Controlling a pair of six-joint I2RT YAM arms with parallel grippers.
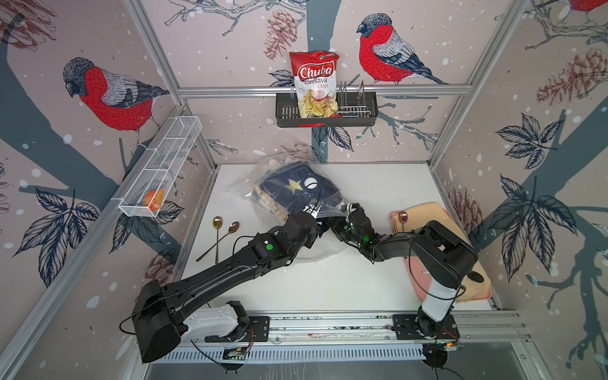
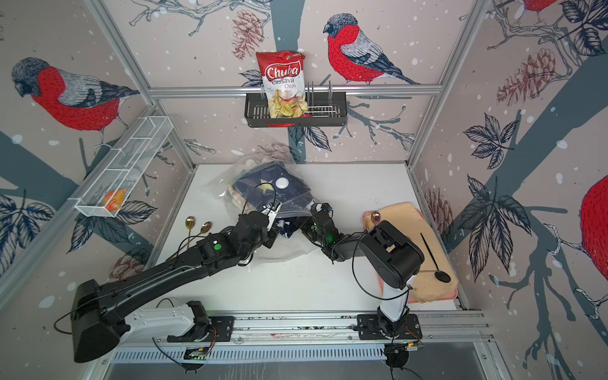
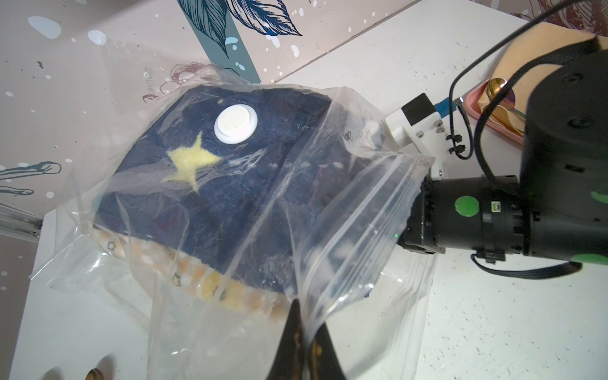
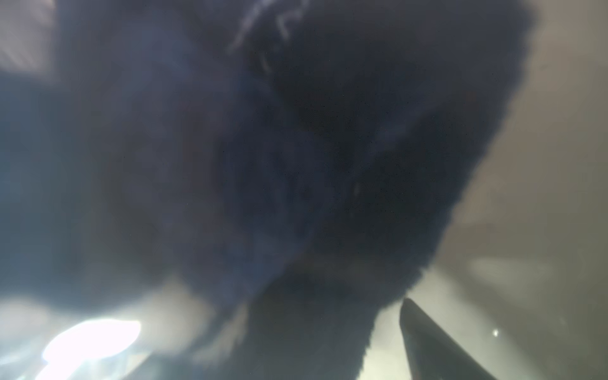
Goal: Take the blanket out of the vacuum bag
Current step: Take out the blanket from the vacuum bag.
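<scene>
The vacuum bag (image 1: 253, 184), clear crinkly plastic with a round white valve cap (image 1: 311, 182), lies at the back middle of the white table in both top views. Inside it sits the blanket (image 3: 214, 190), navy with a yellow star and a checked yellow edge. My left gripper (image 3: 304, 317) is shut on the bag's zip-seal edge (image 3: 378, 210) and holds the mouth up. My right gripper (image 1: 334, 222) reaches into that mouth. In the right wrist view the dark blanket (image 4: 263, 164) fills the picture. One finger (image 4: 427, 342) stands far out, with a gap to the fabric; the other is hidden.
Two spoons (image 1: 223, 235) lie at the table's left edge. A pink tray (image 1: 414, 283) with a beige cloth (image 1: 427, 214), a spoon (image 1: 402, 217) and a black ladle (image 2: 434, 263) fills the right side. A white mesh shelf (image 1: 164, 164) hangs left; a black rack (image 1: 325, 112) holds a chips bag (image 1: 314, 82).
</scene>
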